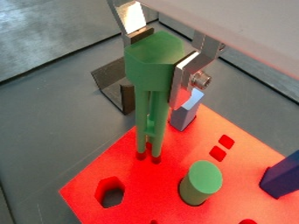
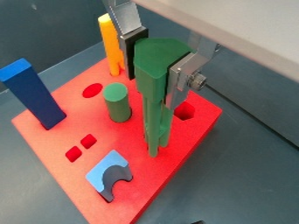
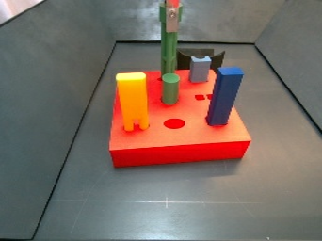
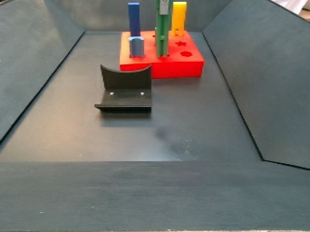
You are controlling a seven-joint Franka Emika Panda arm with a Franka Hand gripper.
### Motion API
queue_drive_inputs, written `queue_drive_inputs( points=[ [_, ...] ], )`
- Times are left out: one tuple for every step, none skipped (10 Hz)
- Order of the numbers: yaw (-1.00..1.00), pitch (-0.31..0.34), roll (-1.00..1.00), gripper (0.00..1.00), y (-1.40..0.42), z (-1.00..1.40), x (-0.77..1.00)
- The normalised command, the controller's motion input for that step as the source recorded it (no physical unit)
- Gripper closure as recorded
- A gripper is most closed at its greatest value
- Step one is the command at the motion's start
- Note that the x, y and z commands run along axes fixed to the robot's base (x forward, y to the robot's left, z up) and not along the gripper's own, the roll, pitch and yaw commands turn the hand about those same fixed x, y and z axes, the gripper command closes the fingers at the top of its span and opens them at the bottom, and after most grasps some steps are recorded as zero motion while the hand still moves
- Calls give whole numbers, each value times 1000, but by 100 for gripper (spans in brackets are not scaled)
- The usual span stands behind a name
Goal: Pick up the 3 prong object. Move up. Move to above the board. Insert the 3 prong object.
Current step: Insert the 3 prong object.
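Where the board (image 3: pixel 176 141) sits on the dark counter (image 4: pixel 169 136), sloped grey walls close in on both sides, leaving a wide bare stretch of counter in front of the fixture (image 4: pixel 125 89) and a narrower strip around the red slab itself. In a side view the fixture stands just beside the board's near edge, with a small grey-blue block (image 1: pixel 184 112) next to it in a wrist view. On the board's top, a yellow-orange block (image 3: pixel 131 101) stands at one corner and a tall blue block (image 3: pixel 225 95) at another, with a short green cylinder (image 3: pixel 170 89) between them. A low blue arch piece (image 2: pixel 112 172) lies near one edge. Open holes remain: a hexagonal one (image 1: pixel 110 192) and small square ones (image 2: pixel 80 145).

Above the board, the gripper (image 2: pixel 155 54) is clenched on the head of the 3 prong object (image 2: pixel 156 96), its silver fingers (image 2: pixel 184 74) pressed flat against both sides of the green head. That piece hangs upright, taller than everything around it, just beside the green cylinder. Its prong tips reach the red top near a board edge in both wrist views; whether they sit inside holes or only touch the surface I cannot tell.
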Motion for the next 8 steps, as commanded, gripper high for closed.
queue_drive_inputs(
  points=[
    [-217, -87, -153, 100, -137, 0, -31],
    [-266, -106, -191, 100, -186, 0, -40],
    [-303, -114, -166, 100, -131, 0, -123],
    [-260, -64, -73, 100, 0, -23, -131],
    [-166, 0, 0, 100, 14, -197, 0],
    [-143, -19, 0, 100, 183, -206, -154],
    [-183, -36, -46, 100, 143, -137, -220],
    [-211, -40, -40, 100, 80, -123, -231]
  ],
)
